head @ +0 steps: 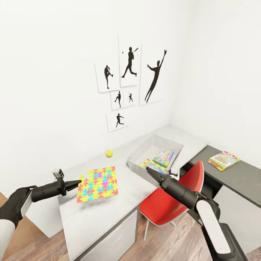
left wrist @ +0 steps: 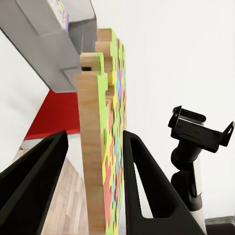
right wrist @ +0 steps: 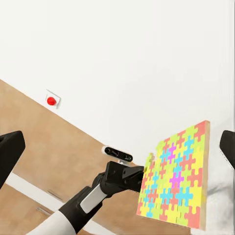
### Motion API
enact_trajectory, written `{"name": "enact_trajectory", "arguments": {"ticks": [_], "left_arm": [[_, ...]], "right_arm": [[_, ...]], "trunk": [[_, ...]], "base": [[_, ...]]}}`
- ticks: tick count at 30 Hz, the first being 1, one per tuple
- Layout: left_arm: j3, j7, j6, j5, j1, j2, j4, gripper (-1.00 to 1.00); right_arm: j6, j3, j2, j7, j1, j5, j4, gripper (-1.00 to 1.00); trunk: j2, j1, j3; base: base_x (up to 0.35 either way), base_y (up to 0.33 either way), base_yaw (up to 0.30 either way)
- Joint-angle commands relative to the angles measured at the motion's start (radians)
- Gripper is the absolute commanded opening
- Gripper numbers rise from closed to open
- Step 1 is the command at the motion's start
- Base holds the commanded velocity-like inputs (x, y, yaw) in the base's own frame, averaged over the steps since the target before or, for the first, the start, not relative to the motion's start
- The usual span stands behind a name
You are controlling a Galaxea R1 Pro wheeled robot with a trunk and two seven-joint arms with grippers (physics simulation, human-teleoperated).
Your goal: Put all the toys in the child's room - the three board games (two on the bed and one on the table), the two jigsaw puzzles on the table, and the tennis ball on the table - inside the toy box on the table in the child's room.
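Toy box (head: 137,156): one puzzle and one board game (head: 163,157) stowed. Second puzzle (head: 98,183) clamped in left gripper (head: 79,183). Right gripper (head: 148,169) spread wide, empty. Tennis ball (head: 109,153) and game on dark surface (head: 224,160) outstanding.

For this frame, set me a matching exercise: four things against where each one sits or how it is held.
Things:
1. jigsaw puzzle
2. tennis ball
3. white-green-red board game
4. yellow-red-green board game

Places:
A. on the dark counter past the red chair
B. inside the toy box
C. gripped at its edge by the left gripper
D. on the table near the wall

Pairs: 1-C, 2-D, 3-B, 4-A
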Motion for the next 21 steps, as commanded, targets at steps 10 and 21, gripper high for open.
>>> {"name": "enact_trajectory", "arguments": {"ticks": [10, 21], "left_arm": [[0.000, -0.004, 0.010, -0.001, 0.000, 0.000, 0.000, -1.00], [0.000, -0.004, 0.009, -0.002, 0.000, 0.001, -0.001, -1.00]], "right_arm": [[0.005, 0.001, -0.002, -0.001, -0.001, -0.005, 0.000, 1.00], [0.005, 0.001, -0.002, -0.001, -0.001, -0.005, 0.000, 1.00]], "trunk": [[-0.002, 0.001, 0.005], [-0.002, 0.001, 0.005]], "base": [[0.000, 0.000, -0.121], [0.000, 0.000, -0.007]]}}
